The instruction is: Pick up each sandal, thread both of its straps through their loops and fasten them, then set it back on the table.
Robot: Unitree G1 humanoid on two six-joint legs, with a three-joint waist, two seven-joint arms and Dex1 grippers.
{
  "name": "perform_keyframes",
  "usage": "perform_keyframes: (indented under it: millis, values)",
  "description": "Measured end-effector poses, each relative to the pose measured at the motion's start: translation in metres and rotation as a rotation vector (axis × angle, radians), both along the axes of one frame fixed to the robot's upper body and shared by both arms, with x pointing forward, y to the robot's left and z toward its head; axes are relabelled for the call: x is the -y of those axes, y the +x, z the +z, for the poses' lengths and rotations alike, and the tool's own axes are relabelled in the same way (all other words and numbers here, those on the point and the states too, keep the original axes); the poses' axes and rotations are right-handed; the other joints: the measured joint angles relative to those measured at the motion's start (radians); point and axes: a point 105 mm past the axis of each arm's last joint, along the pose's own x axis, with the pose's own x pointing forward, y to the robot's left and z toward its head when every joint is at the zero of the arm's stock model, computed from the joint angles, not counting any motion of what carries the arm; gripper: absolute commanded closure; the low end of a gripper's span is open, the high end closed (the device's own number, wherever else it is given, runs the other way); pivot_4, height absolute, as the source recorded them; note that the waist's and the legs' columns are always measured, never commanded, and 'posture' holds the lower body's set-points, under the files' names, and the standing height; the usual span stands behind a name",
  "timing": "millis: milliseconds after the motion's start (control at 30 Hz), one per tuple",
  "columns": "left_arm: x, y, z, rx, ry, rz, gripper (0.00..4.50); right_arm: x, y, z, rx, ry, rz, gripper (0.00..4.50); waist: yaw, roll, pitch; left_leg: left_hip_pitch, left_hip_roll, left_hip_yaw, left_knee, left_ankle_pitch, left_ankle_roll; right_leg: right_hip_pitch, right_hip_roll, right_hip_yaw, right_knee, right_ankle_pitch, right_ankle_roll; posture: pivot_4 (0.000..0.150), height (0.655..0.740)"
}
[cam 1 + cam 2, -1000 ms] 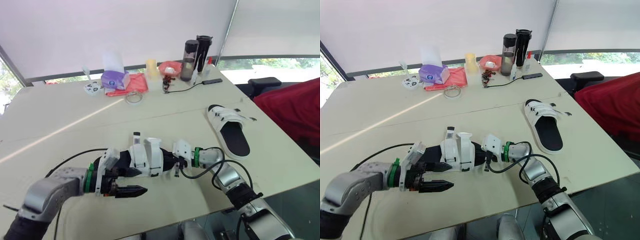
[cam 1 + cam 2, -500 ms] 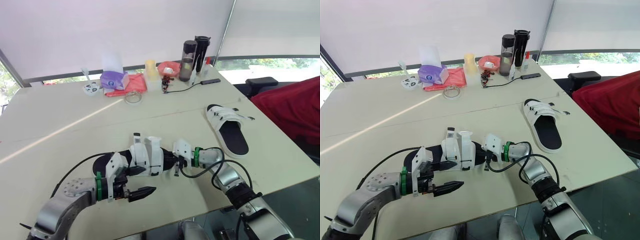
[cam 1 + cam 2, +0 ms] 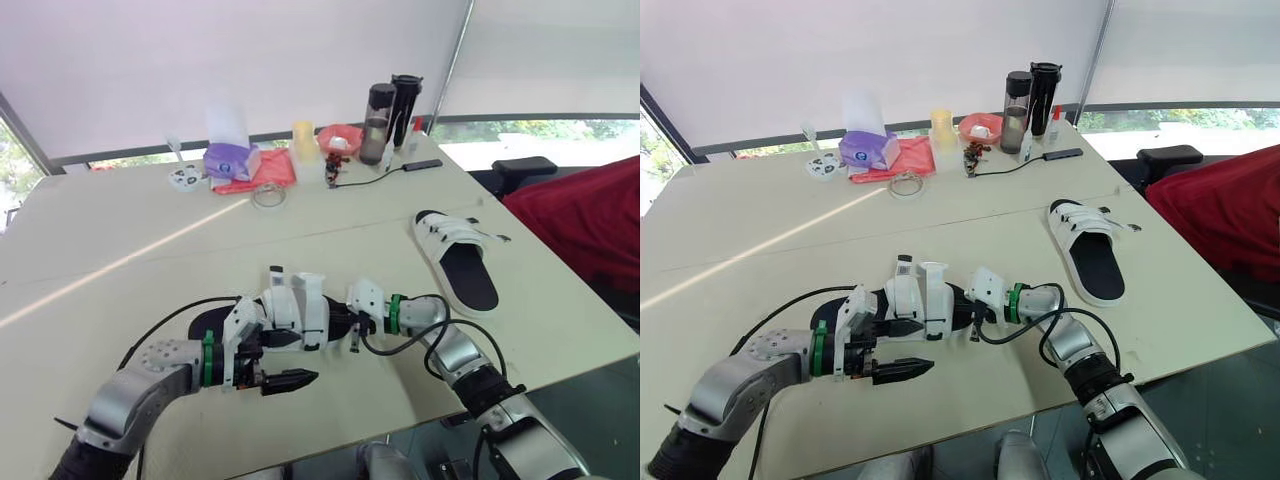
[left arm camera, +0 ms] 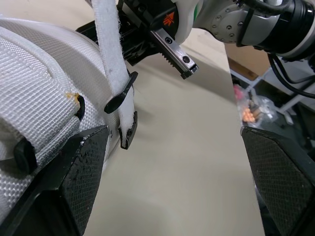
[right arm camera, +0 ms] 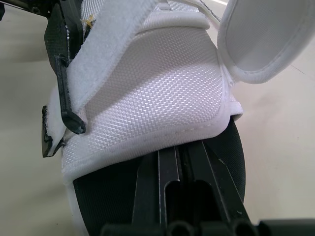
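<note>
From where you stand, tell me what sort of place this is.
Probably an office or workroom: a large pale table, roller blinds over the windows behind it, and a black office chair off its right side.

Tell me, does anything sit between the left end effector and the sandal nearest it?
Nothing visible does. The open left end effector is right beside the near sandal, with one finger close against its white mesh upper.

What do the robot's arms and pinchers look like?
Both arms are silvery grey tubes with a bright green ring at each wrist and black cables looping alongside. The left gripper and right gripper have white boxy bodies and two pointed black fingers with bumpy, textured pads.
</note>
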Motion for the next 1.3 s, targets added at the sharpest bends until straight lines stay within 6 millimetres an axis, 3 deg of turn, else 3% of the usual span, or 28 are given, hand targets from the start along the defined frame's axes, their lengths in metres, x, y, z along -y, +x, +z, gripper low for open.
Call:
perform_keyframes:
  millis: [67, 167, 233, 467, 767, 967, 1300]
  values:
    - [0.002, 0.001, -0.001, -0.010, -0.002, -0.004, 0.06, 0.001, 0.000, 0.000, 0.000, -0.001, -0.006, 4.46, 0.000, 0.003, -0.002, -0.003, 0.001, -0.001, 0.000, -0.001, 0.001, 0.001, 0.001, -0.001, -0.005, 0.000, 0.000, 0.150, 0.7400]
    - [0.004, 0.001, -0.001, -0.027, -0.001, -0.014, 0.87, 0.001, 0.001, -0.001, 0.000, 0.000, -0.011, 4.46, 0.000, 0.005, -0.004, -0.010, 0.005, -0.001, 0.000, -0.001, 0.002, 0.001, 0.002, -0.001, -0.007, 0.000, 0.000, 0.150, 0.7400]
    - [0.008, -0.002, -0.006, -0.061, 0.002, -0.032, 1.70, -0.001, 0.000, 0.000, -0.001, 0.005, -0.008, 4.46, 0.000, 0.005, -0.004, -0.011, 0.006, 0.000, 0.000, -0.001, 0.001, 0.001, 0.002, 0.000, -0.005, 0.000, 0.000, 0.150, 0.7400]
    - [0.001, -0.008, -0.010, -0.069, 0.017, -0.050, 1.70, -0.007, -0.004, 0.000, -0.001, 0.012, 0.028, 4.46, 0.007, -0.007, -0.002, 0.008, 0.005, 0.004, -0.002, -0.004, -0.005, -0.006, -0.002, 0.000, 0.025, 0.001, -0.002, 0.150, 0.7400]
    - [0.014, 0.002, -0.009, -0.059, -0.025, -0.013, 1.70, -0.007, -0.003, 0.001, 0.005, 0.015, 0.015, 4.46, 0.007, -0.005, -0.001, 0.008, 0.007, 0.005, 0.000, -0.005, -0.005, -0.006, 0.000, -0.002, 0.024, 0.001, -0.002, 0.150, 0.7400]
    - [0.012, 0.005, -0.016, -0.079, -0.015, 0.016, 4.47, -0.007, -0.003, 0.001, 0.004, 0.015, 0.016, 4.46, 0.007, -0.006, -0.001, 0.008, 0.006, 0.005, 0.001, -0.005, -0.005, -0.006, 0.000, -0.002, 0.025, 0.001, -0.002, 0.150, 0.7400]
    - [-0.002, -0.010, -0.018, -0.121, 0.024, -0.008, 4.49, -0.010, -0.003, 0.001, 0.003, 0.021, 0.020, 4.46, 0.004, -0.005, 0.000, 0.008, 0.007, 0.005, 0.000, -0.005, -0.005, -0.007, -0.001, -0.001, 0.025, 0.001, -0.002, 0.150, 0.7400]
